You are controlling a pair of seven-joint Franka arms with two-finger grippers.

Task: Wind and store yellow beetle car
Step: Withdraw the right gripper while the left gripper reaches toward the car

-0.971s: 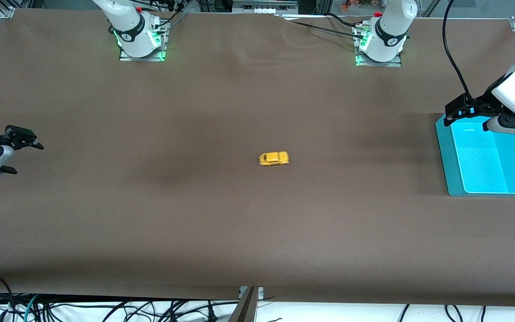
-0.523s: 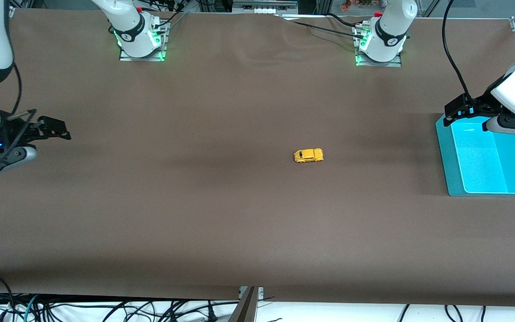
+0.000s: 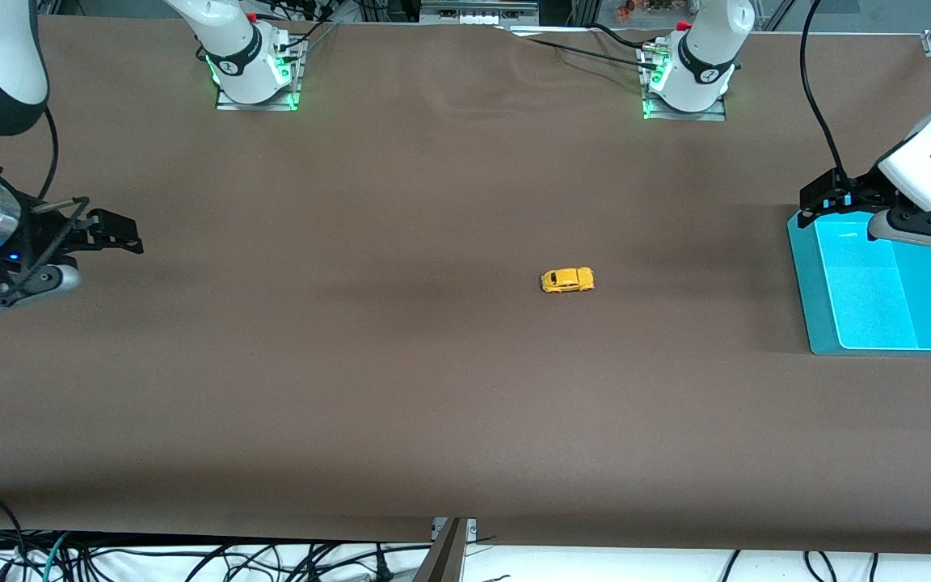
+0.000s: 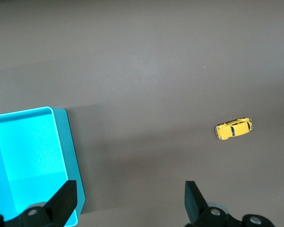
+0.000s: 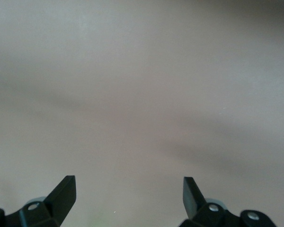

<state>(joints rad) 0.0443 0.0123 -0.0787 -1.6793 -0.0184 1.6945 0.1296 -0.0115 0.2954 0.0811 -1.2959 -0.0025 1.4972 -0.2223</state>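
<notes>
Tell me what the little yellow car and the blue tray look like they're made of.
The yellow beetle car looks like glossy painted metal or hard plastic: even bright colour, crisp rounded shell; which one I can't tell. The blue tray looks like moulded plastic with a smooth, slightly shiny finish: uniform turquoise, rounded corners, soft glare on its floor.

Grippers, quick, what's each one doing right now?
Left gripper: open, empty, over bare table beside the blue tray.
Right gripper: open, empty, over bare table.
</notes>
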